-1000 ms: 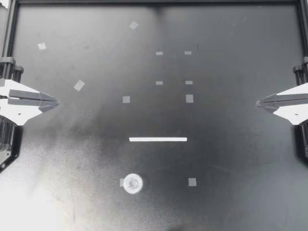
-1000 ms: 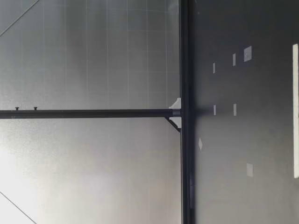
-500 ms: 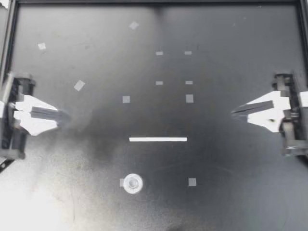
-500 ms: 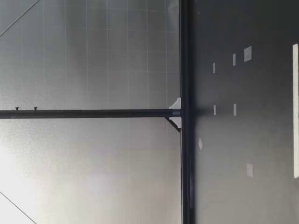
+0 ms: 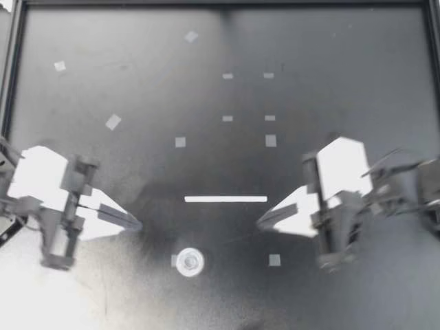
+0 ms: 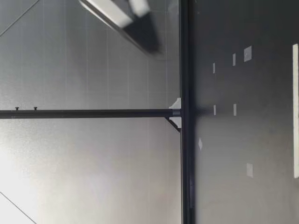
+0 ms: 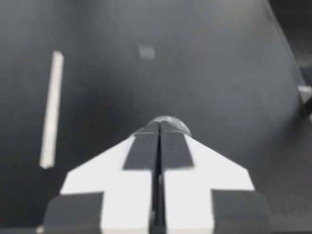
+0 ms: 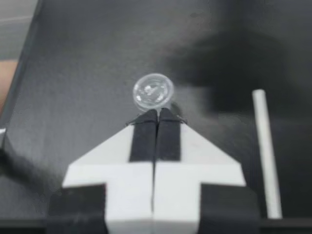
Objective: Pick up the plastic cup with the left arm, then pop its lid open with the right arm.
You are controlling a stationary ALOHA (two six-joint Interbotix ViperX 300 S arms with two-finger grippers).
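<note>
No legible text, nos., brands or signs in any view. Tape squares [image 5: 271,140] and white strip [image 5: 225,199] on the black table [image 5: 344,82] are plain marks w/o print. Clear plastic cup [image 5: 190,262] shows no label that can be made out, incl. in the right wrist view, where it's closest.

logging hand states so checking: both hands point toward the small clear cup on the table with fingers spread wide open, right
No: the left hand and right hand are shut tight, not spread open, as both wrist views show. They do both point toward the small clear cup on the table.
</note>
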